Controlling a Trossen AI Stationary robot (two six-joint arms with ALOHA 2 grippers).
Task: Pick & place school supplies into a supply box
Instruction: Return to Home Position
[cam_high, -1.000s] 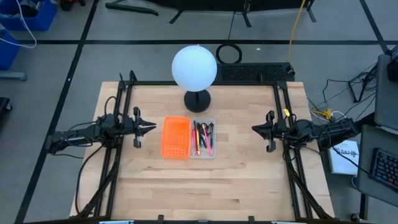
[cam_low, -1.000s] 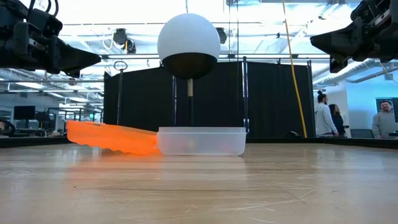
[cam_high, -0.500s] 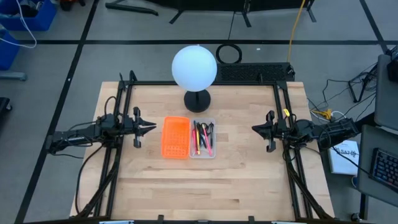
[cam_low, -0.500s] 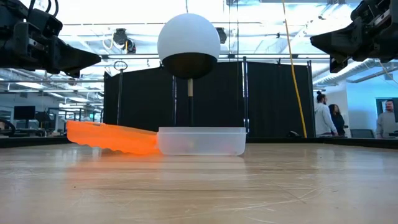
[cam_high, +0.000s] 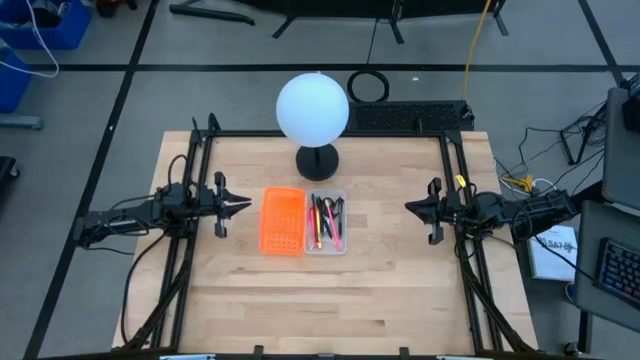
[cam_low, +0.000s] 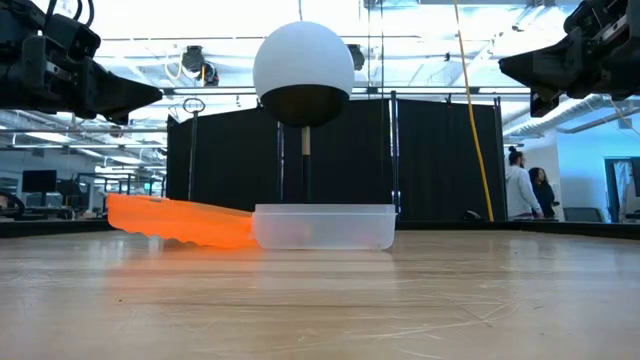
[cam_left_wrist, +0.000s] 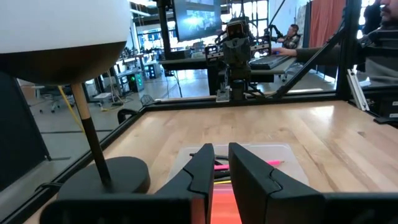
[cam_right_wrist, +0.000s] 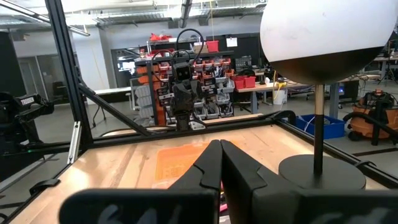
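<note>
Wood table (cam_high: 400, 290), with both arms parked out at the sides, well apart from the stuff in the middle. Left gripper (cam_high: 242, 204) has its fingers just a thin slit apart, holding nothing. Right gripper (cam_high: 409, 207) is pinched together, empty too. Pens (cam_high: 325, 220) lie in the clear box (cam_high: 326, 250), right beside the orange tray (cam_high: 283, 221) and near the globe lamp (cam_high: 313, 108).

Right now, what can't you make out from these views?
1. Pens, high view: too small to count or to tell apart by kind.
2. Clear box, low view: its cloudy wall hides the contents.
3. Left wrist view: the left tool blocks the box's middle and most of the orange tray.
4. Right wrist view: the right tool blocks nearly all of the box.
</note>
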